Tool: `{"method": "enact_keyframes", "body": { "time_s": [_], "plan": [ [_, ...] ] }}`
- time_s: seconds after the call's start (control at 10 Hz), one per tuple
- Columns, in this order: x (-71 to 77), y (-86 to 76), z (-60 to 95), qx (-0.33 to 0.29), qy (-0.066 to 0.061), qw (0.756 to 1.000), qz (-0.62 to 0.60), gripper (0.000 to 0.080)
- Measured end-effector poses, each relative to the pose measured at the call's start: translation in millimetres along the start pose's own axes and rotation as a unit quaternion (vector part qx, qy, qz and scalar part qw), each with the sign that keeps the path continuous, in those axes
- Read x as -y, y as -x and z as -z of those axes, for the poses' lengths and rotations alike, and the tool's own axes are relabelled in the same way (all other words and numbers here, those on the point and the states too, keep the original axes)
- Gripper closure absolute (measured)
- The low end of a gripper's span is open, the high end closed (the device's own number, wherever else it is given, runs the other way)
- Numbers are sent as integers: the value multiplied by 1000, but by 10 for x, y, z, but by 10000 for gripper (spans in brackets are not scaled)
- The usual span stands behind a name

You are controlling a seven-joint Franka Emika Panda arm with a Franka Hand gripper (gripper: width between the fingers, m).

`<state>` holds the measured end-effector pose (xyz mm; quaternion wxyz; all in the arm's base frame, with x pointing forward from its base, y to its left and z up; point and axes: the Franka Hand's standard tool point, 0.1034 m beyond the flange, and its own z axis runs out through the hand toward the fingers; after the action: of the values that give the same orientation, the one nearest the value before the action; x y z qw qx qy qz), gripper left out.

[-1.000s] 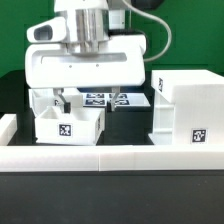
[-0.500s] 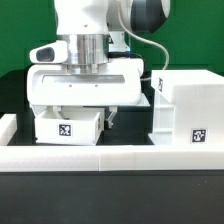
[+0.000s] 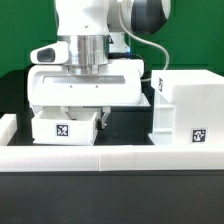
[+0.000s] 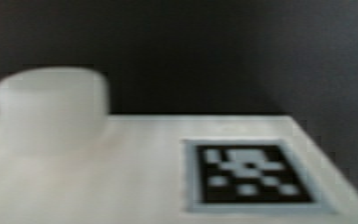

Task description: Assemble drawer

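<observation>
The gripper (image 3: pixel 82 112) is held low over the small tray (image 3: pixel 66 128), which sits directly beneath it. One finger is seen just outside the tray's right wall in the exterior view, and the fingers are partly open and closing. The open-fronted case (image 3: pixel 186 108) stands beside the gripper, toward the exterior view's right, apart from the tray. In the wrist view, one blurred finger (image 4: pixel 48 100) is seen against a tagged white surface (image 4: pixel 105 180).

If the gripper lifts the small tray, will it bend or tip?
The tray is probably stiff: its thin walls look straight and moulded. Likely light, being hollow and open-topped. Held by one wall, it may tilt.
</observation>
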<state>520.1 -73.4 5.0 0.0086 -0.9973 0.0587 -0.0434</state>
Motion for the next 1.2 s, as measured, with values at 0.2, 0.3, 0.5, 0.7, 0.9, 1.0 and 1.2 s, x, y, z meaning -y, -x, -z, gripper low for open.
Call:
{"method": "enact_keyframes", "body": {
  "time_s": [0.2,0.3,0.5,0.7,0.9,1.0,1.2],
  "plan": [
    [2,29,-11,3,0,1000,1,730],
    [11,33,-8,3,0,1000,2,758],
    [16,35,-10,3,0,1000,2,758],
    [16,36,-12,3,0,1000,2,758],
    [80,31,54,12,-2,999,49,758],
    [57,24,99,15,-5,997,81,758],
    [-9,79,57,30,-11,993,112,758]
  ]
}}
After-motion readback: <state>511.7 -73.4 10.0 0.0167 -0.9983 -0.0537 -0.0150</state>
